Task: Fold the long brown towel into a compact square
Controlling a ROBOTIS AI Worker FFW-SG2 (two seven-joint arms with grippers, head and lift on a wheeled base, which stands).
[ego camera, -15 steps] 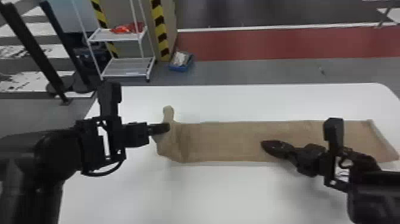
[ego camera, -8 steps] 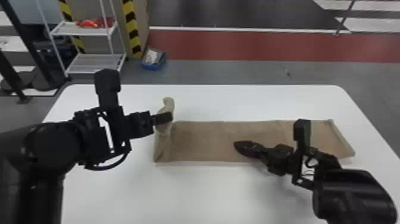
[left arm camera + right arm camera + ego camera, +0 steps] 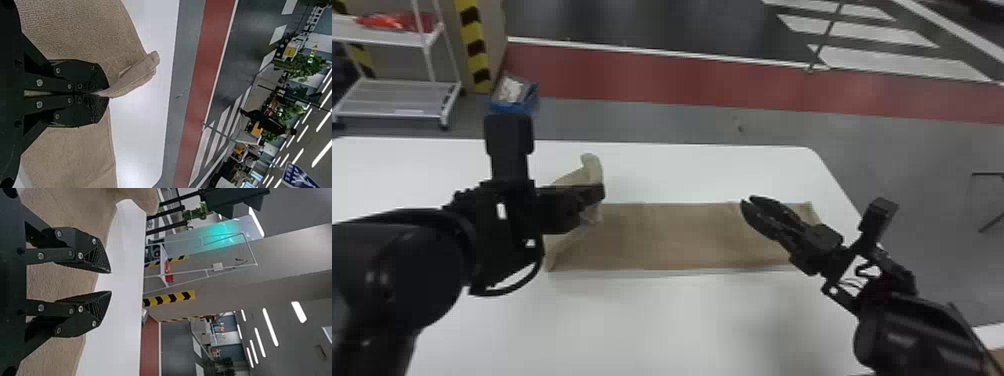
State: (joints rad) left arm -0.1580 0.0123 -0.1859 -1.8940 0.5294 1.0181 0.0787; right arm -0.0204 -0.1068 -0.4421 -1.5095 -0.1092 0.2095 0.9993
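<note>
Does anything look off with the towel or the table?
Only the towel looks askew: its left end is pinched up in the left gripper, while the rest lies flat on the table. No spill or damage visible.

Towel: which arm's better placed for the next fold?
Left, I'd say. The left claw is shut on the raised left end of the towel, so it could carry that over; the right claw is open above the right half, gripping nothing.

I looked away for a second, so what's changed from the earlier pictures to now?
The left gripper has moved right, carrying the towel's lifted left end. The right gripper has shifted right, its fingers now open. The left gripper stays shut on the towel.
</note>
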